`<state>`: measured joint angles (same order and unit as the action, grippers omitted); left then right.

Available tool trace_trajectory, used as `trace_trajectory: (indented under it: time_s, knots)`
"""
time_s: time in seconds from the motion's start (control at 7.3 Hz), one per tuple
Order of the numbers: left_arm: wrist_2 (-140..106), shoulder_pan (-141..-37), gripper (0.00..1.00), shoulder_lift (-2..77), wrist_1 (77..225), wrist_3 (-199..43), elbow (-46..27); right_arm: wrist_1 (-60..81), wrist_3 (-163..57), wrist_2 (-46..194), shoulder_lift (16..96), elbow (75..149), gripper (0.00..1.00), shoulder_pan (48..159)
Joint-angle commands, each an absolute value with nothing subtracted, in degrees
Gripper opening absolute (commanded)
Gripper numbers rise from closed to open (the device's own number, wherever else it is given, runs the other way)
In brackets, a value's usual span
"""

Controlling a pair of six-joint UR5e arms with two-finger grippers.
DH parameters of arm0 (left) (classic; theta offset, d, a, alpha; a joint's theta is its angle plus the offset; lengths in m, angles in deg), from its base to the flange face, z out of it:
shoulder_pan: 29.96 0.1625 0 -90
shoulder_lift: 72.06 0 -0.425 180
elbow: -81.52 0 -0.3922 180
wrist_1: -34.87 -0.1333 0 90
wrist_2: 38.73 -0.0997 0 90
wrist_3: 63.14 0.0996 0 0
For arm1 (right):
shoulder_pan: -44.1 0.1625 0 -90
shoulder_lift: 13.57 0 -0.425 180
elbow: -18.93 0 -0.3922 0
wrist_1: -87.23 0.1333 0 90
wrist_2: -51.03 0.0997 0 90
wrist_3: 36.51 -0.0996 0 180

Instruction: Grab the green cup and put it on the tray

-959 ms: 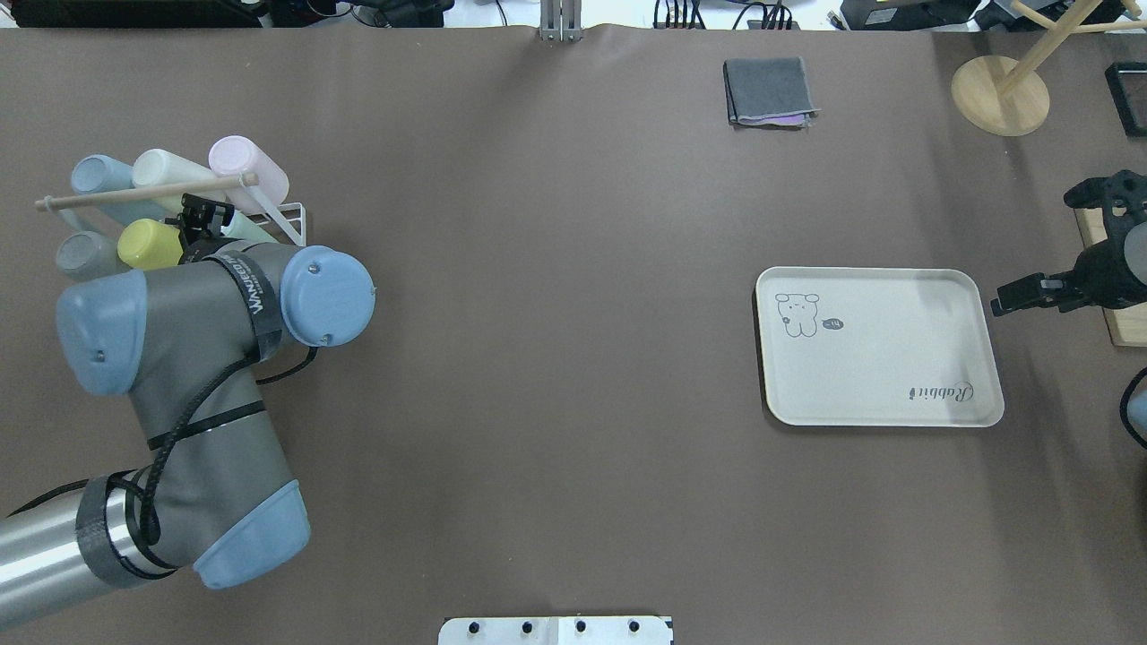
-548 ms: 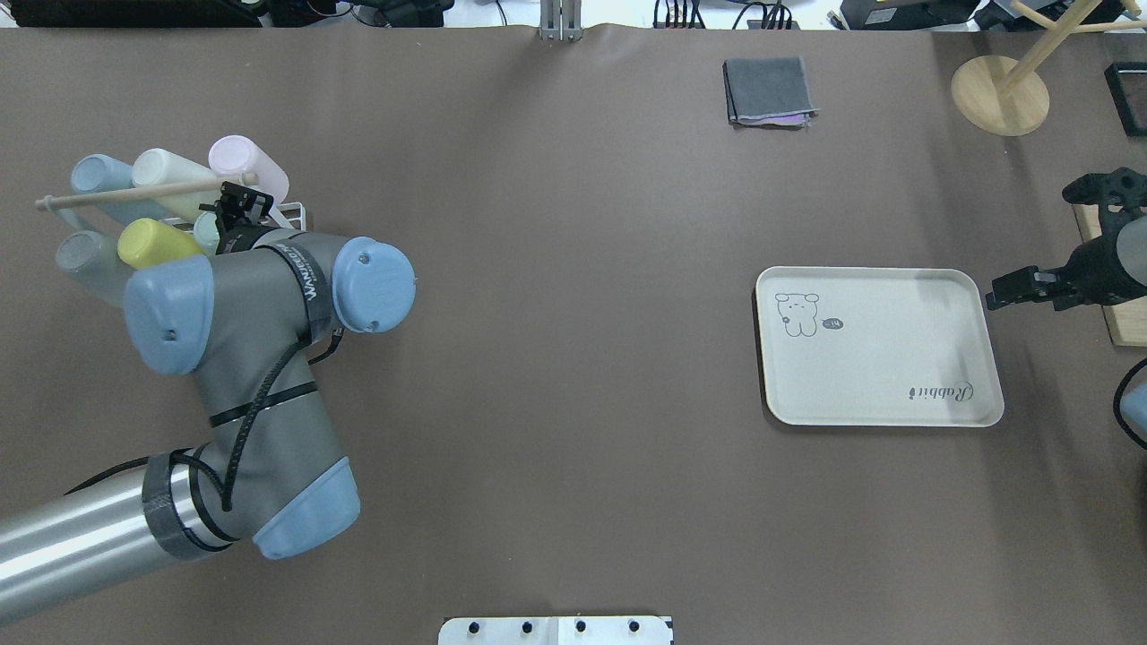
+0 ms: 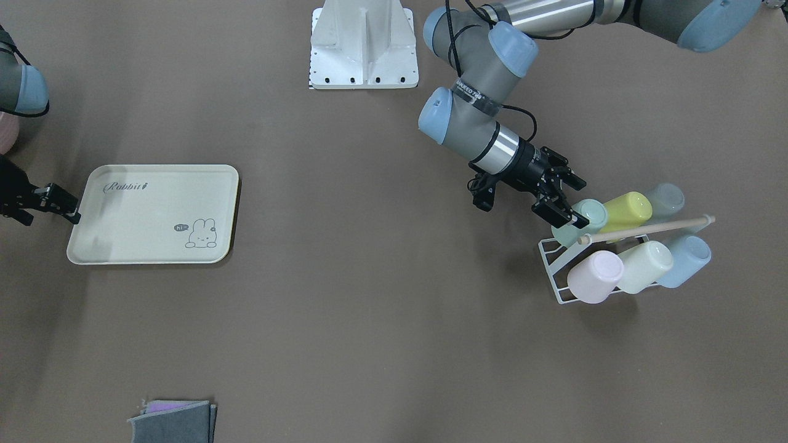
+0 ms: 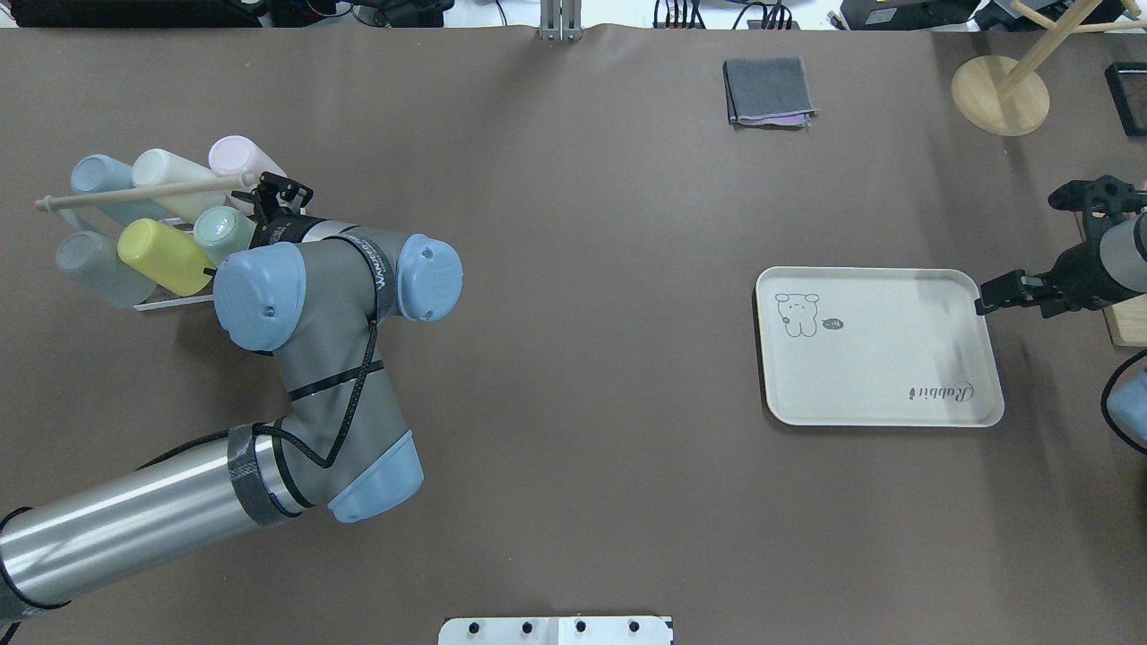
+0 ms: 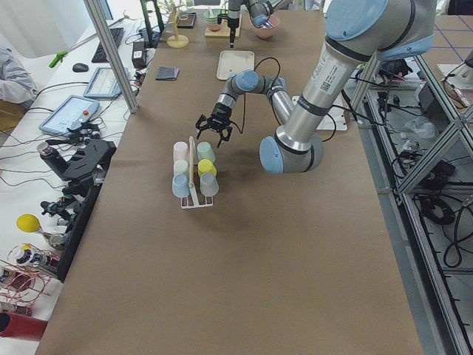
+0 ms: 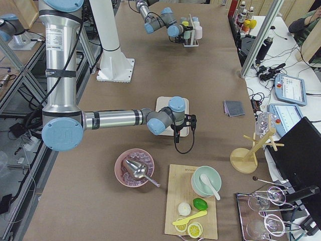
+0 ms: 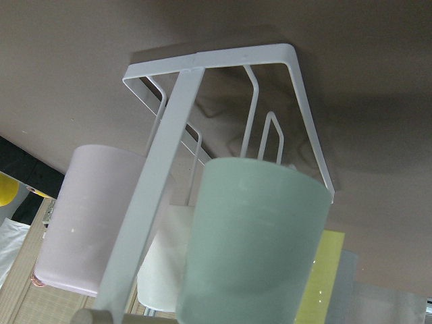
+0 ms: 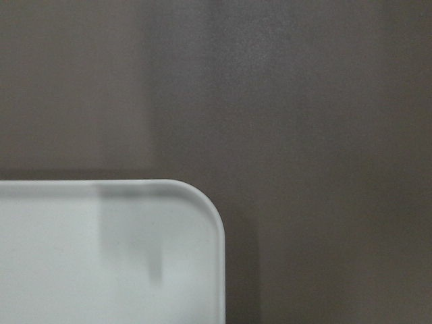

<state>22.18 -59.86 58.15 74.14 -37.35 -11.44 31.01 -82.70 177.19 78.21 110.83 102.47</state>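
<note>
The green cup [image 4: 224,231] lies tilted on a white wire rack [image 4: 291,215] at the table's left, also in the front view [image 3: 582,215] and close up in the left wrist view [image 7: 250,250]. My left gripper [image 3: 565,198] is open at the cup's base end, one finger [image 3: 554,214] right beside it, not closed on it. The cream tray [image 4: 878,358] lies at the right with nothing on it. My right gripper [image 4: 986,300] hovers, apparently open, at the tray's far right corner [image 8: 202,202] and holds nothing.
The rack also holds a yellow cup [image 4: 161,255], pink cup [image 4: 246,161], cream cup [image 4: 175,175], light blue cup [image 4: 99,175] and grey cup [image 4: 94,264] under a wooden rod [image 4: 134,193]. A folded grey cloth [image 4: 771,90] and a wooden stand [image 4: 999,94] sit at the back.
My left arm has swung right, carrying its gripper from over the yellow cup to the green cup's end of the rack. My right gripper has drifted slightly toward the tray's corner.
</note>
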Motion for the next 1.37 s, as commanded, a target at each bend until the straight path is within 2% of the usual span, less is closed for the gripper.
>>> trace_trajectory:
  time_s: [0.0, 0.41, 1.23]
  knots:
    - [17.4, -56.2, 0.99, 58.3, 74.6, -34.5, -11.1, 31.0, -82.4, 178.0, 78.0, 109.8, 0.98, 102.1]
    - [16.5, -55.8, 0.99, 55.4, 79.1, -29.7, -9.5, 31.0, -82.7, 180.6, 77.9, 109.1, 0.92, 100.7]
    - [11.8, -55.8, 0.98, 55.4, 79.2, -29.6, -3.2, 31.2, -82.2, 180.6, 77.9, 108.8, 0.41, 99.6]
